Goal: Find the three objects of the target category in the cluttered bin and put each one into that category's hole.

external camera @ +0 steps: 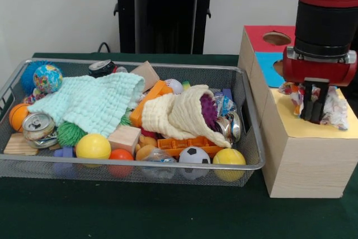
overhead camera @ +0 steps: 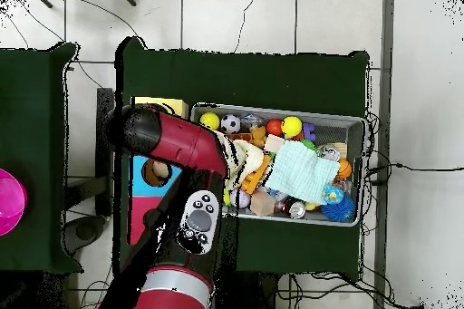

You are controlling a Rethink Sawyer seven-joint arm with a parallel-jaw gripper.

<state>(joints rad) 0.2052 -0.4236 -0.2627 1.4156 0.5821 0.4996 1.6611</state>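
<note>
My gripper [external camera: 314, 117] hangs over the yellow panel [external camera: 313, 130] of the wooden box [external camera: 302, 166], right of the bin. Its fingers stand close together and look shut on a crumpled wrapper [external camera: 337, 108], which bulges out on both sides of them just above the panel. The wire bin [external camera: 168, 170] holds the clutter: a mint cloth [external camera: 92, 102], a cream cloth [external camera: 179, 116], a crushed can [external camera: 38, 127], yellow balls [external camera: 93, 146], a soccer ball [external camera: 194, 155] and a wooden block [external camera: 124, 138]. In the overhead view the arm [overhead camera: 181, 142] hides the gripper and most of the box.
Behind the yellow panel the box has a blue panel [external camera: 268, 68] and a red panel with a round hole [external camera: 277, 38]. In the overhead view the bin [overhead camera: 355, 124] lies right of the box's yellow end [overhead camera: 154, 106]. A magenta object [overhead camera: 5, 201] sits on a separate table.
</note>
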